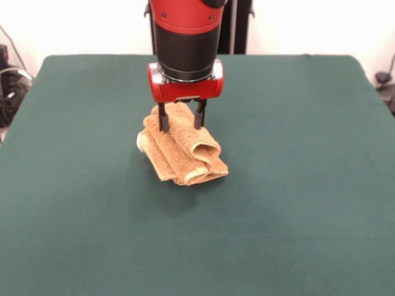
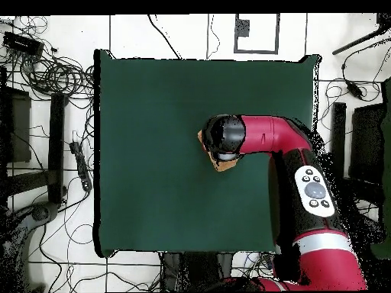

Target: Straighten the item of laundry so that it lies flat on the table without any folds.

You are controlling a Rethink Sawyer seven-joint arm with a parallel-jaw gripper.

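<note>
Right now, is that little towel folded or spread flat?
Folded. The towel sits bunched in rolled layers under the gripper, far from flat.

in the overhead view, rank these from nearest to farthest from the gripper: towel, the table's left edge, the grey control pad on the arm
The gripper itself is hidden under the arm's wrist in the overhead view.
1. Towel: directly beneath the wrist, only its edges peeking out.
2. Grey control pad: lower right, on the arm.
3. Table's left edge: far across the green cloth.

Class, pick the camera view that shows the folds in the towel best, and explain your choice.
The front view. There the towel lies bunched in rolled folds on the table, with the gripper at its top. Overhead, the arm covers it; only small tan edges show.
</note>
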